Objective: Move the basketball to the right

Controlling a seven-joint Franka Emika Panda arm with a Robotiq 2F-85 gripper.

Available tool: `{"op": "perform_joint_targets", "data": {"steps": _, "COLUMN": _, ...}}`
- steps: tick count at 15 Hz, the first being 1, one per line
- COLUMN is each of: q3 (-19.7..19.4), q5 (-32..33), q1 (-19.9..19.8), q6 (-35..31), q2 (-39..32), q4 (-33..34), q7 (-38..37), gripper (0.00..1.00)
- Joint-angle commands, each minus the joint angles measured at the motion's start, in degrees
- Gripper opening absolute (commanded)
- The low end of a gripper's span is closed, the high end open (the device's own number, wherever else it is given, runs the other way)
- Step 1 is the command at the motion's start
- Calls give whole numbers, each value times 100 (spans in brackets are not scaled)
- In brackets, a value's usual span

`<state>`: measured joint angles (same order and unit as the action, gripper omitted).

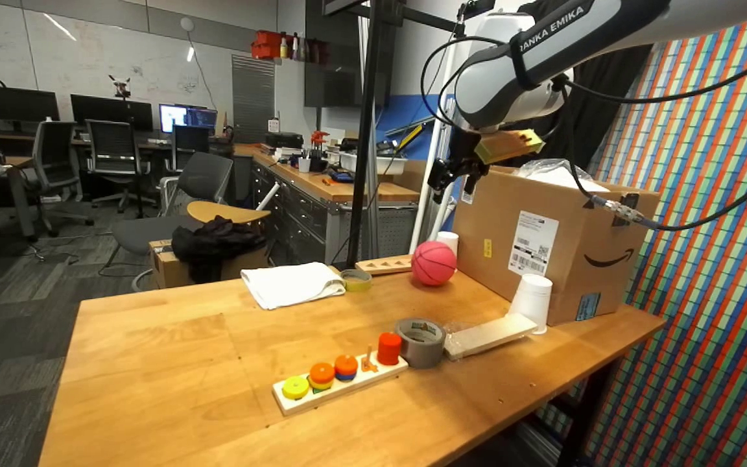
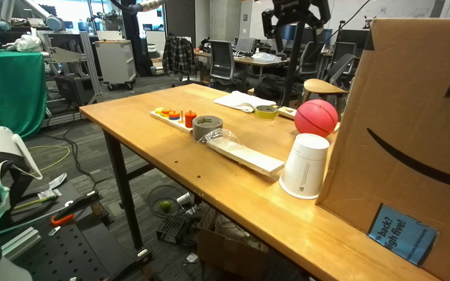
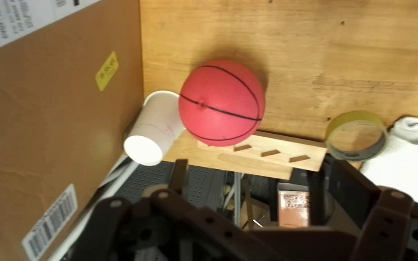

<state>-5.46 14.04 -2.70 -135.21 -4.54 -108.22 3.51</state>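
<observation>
The pink-red basketball (image 1: 434,263) with black seams rests on the wooden table near its far edge, in front of the large cardboard box. It also shows in an exterior view (image 2: 316,118) and in the wrist view (image 3: 222,103). My gripper (image 1: 452,187) hangs well above the table, over the ball's end of it, and touches nothing. It also shows at the top of an exterior view (image 2: 298,36). In the wrist view my gripper (image 3: 267,181) has its fingers wide apart with nothing between them; the ball lies ahead of the fingertips.
The Amazon box (image 1: 497,224) stands close to the ball. A white cup (image 3: 154,127) is between them. A slotted wooden board (image 3: 281,150), yellow-green tape (image 1: 356,280) and white cloth (image 1: 292,285) lie along the far edge. Grey tape (image 1: 420,344), a ring toy (image 1: 341,383), a plank (image 1: 490,335) and cups (image 1: 532,301) stand nearer.
</observation>
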Motion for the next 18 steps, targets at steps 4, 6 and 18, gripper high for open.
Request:
{"op": "perform_joint_targets", "data": {"steps": 4, "q3": 544, "q5": 862, "q1": 337, "q6": -672, "q2": 943, "q4": -1402, "q7": -91, "gripper": 100}}
{"op": "perform_joint_targets", "data": {"steps": 6, "q3": 756, "q5": 1456, "q1": 449, "q6": -790, "q2": 957, "q4": -1528, "q7": -328, "gripper": 100}}
{"op": "perform_joint_targets", "data": {"steps": 18, "q3": 1398, "q5": 4031, "q1": 1144, "q6": -562, "q2": -348, "q4": -698, "q7": -1404, "gripper": 100}}
